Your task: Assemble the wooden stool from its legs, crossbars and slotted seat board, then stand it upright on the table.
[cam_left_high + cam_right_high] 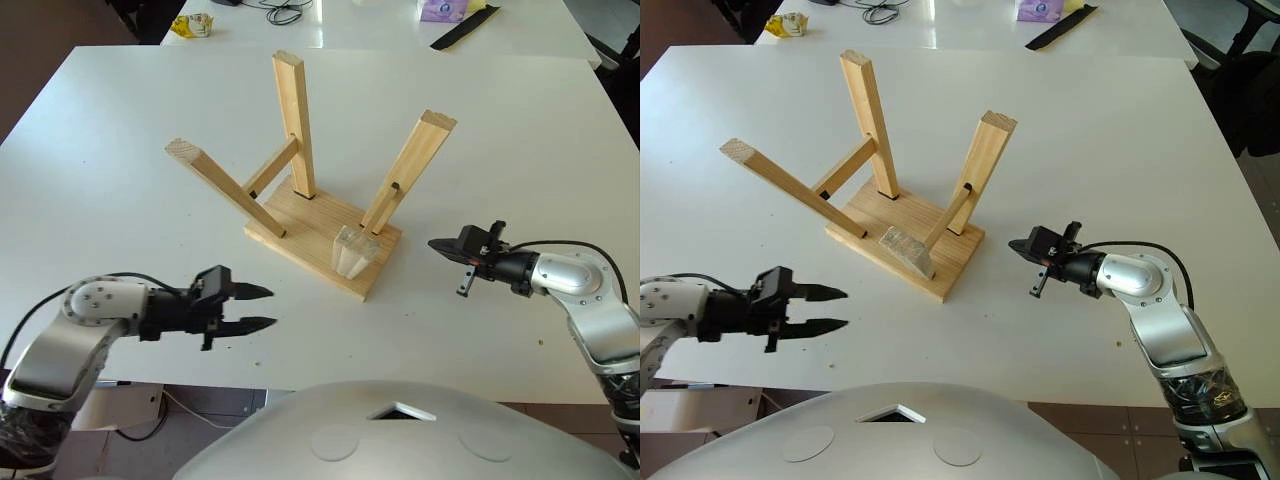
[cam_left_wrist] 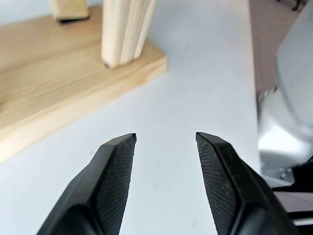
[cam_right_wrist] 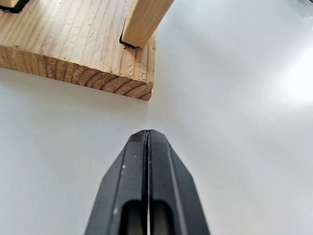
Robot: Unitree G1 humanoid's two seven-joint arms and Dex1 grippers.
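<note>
The wooden stool lies upside down on the white table, its seat board (image 1: 300,242) flat and the legs pointing up. One leg (image 1: 295,120) stands upright, one (image 1: 222,185) leans out to the left, one (image 1: 410,170) leans right, and a fourth (image 1: 352,250) points toward the camera. A crossbar (image 1: 272,166) joins the left and upright legs; another (image 1: 946,216) runs from the right leg. My left gripper (image 1: 262,308) hovers open and empty, front-left of the board (image 2: 73,83). My right gripper (image 1: 435,244) is shut with nothing in it, just right of the board's corner (image 3: 132,78).
A second white table behind carries a yellow item (image 1: 192,25), a purple packet (image 1: 443,10), a black strap (image 1: 465,28) and cables (image 1: 285,12). The table's front edge (image 1: 330,385) runs close below both grippers. Bare tabletop lies left and right of the stool.
</note>
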